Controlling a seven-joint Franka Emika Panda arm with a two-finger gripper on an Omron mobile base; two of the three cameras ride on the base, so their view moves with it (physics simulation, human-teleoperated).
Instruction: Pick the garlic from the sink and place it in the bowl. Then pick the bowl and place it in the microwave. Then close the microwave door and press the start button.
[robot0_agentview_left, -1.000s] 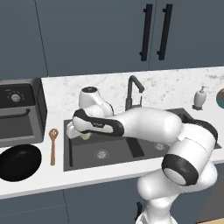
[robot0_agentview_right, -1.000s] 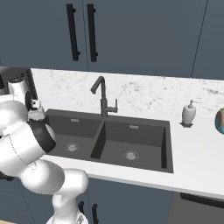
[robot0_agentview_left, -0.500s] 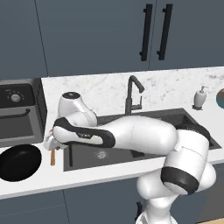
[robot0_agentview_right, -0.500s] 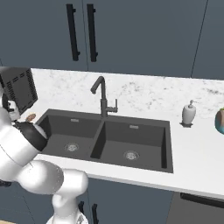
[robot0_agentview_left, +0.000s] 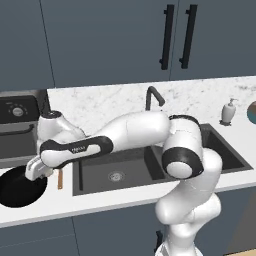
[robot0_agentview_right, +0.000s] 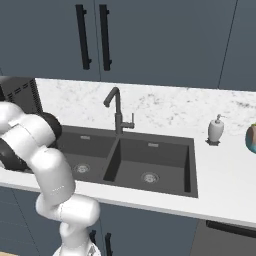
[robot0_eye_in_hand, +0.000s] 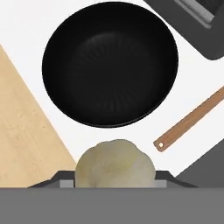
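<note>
In the hand view the pale cream garlic sits between my fingers, with my gripper shut on it. The glossy black bowl lies just beyond it on the white counter, and nothing is inside the bowl. From the left base view, my gripper hangs over the right rim of the bowl, left of the dark double sink. The sink appears from the other side with both basins bare. The microwave and its door are partly in view.
A wooden spoon lies between bowl and sink, its handle close to the bowl. A small black microwave with a dial stands behind the bowl. Faucet and soap dispenser are further right. The counter edge runs just in front of the bowl.
The arm has swung left from above the sink's left basin to above the bowl, carrying the garlic with it. The jaws have kept their grip.
</note>
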